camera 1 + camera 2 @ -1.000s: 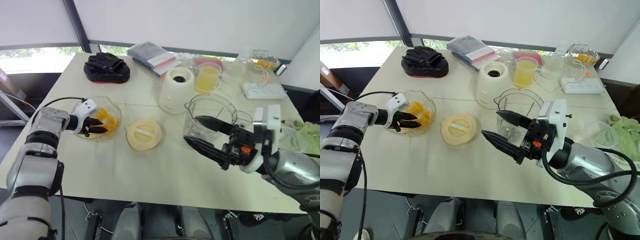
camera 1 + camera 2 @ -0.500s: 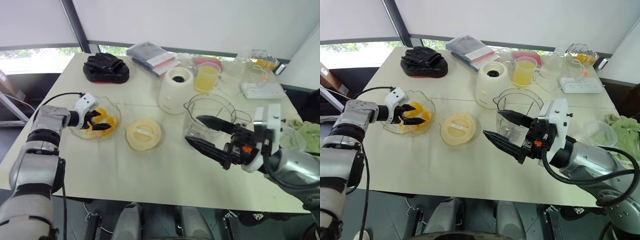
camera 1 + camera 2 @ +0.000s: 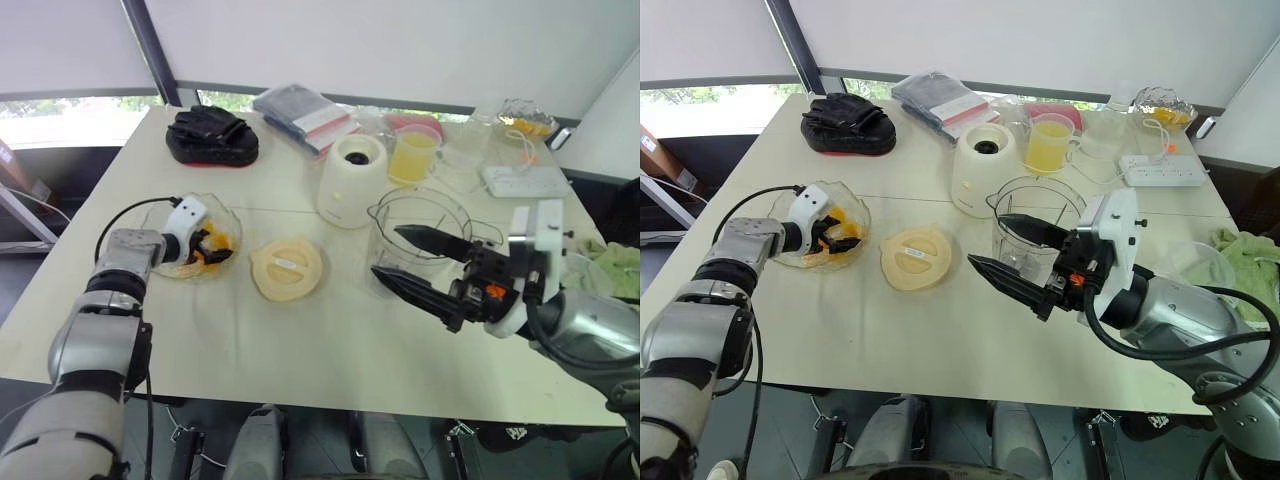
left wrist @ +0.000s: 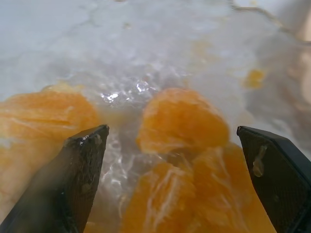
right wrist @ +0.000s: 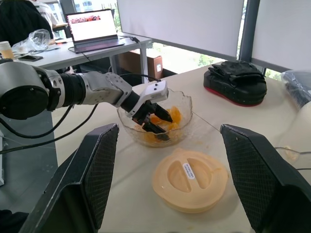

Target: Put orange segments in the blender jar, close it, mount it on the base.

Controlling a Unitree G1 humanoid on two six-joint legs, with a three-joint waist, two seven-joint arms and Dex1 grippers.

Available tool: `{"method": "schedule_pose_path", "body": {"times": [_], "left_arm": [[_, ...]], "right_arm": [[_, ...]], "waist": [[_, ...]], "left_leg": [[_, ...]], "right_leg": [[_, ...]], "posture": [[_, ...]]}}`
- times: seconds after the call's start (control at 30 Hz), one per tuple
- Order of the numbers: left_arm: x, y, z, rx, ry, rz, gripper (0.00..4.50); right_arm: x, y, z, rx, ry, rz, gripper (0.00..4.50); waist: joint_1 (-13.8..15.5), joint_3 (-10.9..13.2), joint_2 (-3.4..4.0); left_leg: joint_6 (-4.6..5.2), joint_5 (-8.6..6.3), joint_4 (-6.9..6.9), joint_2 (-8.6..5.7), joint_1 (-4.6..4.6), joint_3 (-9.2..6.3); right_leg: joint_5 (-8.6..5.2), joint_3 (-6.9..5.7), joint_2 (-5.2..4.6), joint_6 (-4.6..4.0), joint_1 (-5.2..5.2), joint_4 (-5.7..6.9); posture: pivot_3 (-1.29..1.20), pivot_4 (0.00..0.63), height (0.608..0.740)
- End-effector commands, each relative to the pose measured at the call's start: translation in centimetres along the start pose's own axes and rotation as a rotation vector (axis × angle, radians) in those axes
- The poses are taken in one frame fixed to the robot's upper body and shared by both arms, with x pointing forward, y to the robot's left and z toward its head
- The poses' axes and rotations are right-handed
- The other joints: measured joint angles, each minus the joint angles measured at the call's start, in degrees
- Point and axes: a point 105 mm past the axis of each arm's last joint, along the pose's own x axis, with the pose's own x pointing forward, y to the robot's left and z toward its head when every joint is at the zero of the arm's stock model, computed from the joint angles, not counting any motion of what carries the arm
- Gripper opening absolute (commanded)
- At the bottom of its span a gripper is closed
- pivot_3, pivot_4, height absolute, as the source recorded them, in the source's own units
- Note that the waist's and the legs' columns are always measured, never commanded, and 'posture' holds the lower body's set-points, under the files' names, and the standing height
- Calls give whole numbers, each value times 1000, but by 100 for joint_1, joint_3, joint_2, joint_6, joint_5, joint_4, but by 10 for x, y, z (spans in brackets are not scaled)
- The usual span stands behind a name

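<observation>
Here the left end effector [image 4: 170,145], spread wide in the bowl [image 3: 232,222] at nine o'clock, could crush a slippery orange segment [image 4: 182,124] by closing off-centre.

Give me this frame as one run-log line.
stage: reaching for fruit | left gripper: open, in glass bowl over orange segments | right gripper: open, empty, raised beside blender jar | lid: on table | base: bare

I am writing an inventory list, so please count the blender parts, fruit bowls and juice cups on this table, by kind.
blender jar: 1
base: 1
pale-yellow lid: 1
glass bowls with fruit: 2
juice cup: 1
Total: 6
</observation>
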Motion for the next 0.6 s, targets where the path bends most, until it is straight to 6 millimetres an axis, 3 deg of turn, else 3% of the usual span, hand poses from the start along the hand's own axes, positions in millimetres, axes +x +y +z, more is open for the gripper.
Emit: {"method": "schedule_pose_path", "body": {"times": [0.03,0.4,0.53,0.6], "left_arm": [[-1,7,8,-17,-36,52,4405],[5,6,6,-57,-39,90,4405],[8,4,6,-85,-44,99,3156],[9,3,5,-97,-41,94,3156]], "right_arm": [[-1,4,8,-34,-23,6,3522],[-1,2,7,-39,-12,-7,3522],[-1,1,7,-42,-7,-10,3522],[-2,1,7,-44,-5,-11,3522]], "waist": [[0,0,0],[2,-1,-1],[3,-1,-1],[1,-1,-1]], "left_leg": [[0,0,0,0,0,0],[0,0,0,0,1,0],[0,0,0,-1,1,1],[0,0,0,-1,1,1]], "right_leg": [[0,0,0,0,0,0],[1,0,0,0,1,1],[1,0,0,1,1,2],[1,0,0,1,1,2]], "posture": [[0,150,740],[0,150,740],[0,150,740],[0,150,740]]}}
